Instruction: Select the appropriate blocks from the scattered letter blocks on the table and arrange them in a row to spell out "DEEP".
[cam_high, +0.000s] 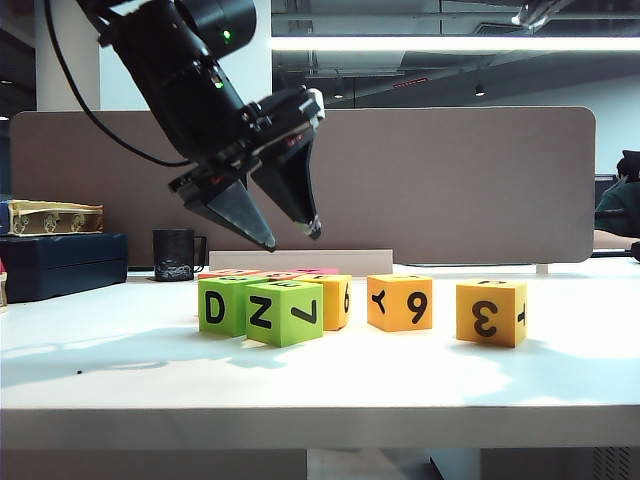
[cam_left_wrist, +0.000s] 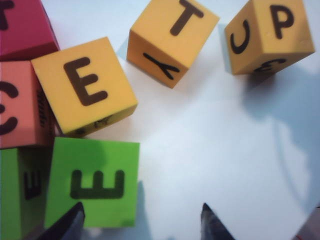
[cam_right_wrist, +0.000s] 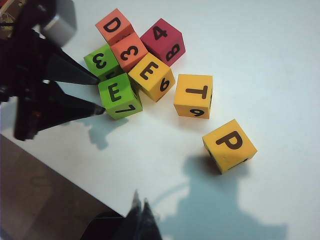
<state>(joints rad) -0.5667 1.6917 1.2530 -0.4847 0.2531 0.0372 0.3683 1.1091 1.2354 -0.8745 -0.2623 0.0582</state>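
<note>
My left gripper (cam_high: 293, 238) hangs open and empty above the cluster of blocks. In the left wrist view, one fingertip (cam_left_wrist: 77, 210) overlaps the edge of the green E block (cam_left_wrist: 92, 182). The right wrist view shows the left gripper (cam_right_wrist: 100, 94) beside the green E block with 7 (cam_right_wrist: 119, 95). Touching that block is the orange E block (cam_right_wrist: 151, 76). The salmon D block (cam_right_wrist: 114, 26) lies at the cluster's far end. The orange P block (cam_right_wrist: 229, 145) stands alone, its 3 facing the exterior view (cam_high: 490, 312). My right gripper (cam_right_wrist: 140, 202) is shut and empty, off to the side of the cluster.
The cluster also holds a green D block (cam_high: 222, 305), a salmon 3 block (cam_right_wrist: 129, 51) and a pink 4/B block (cam_right_wrist: 162, 41). An orange T block (cam_right_wrist: 193, 95) stands apart. A black mug (cam_high: 175, 255) and stacked boxes (cam_high: 60, 262) sit at the table's (cam_high: 320, 385) back left.
</note>
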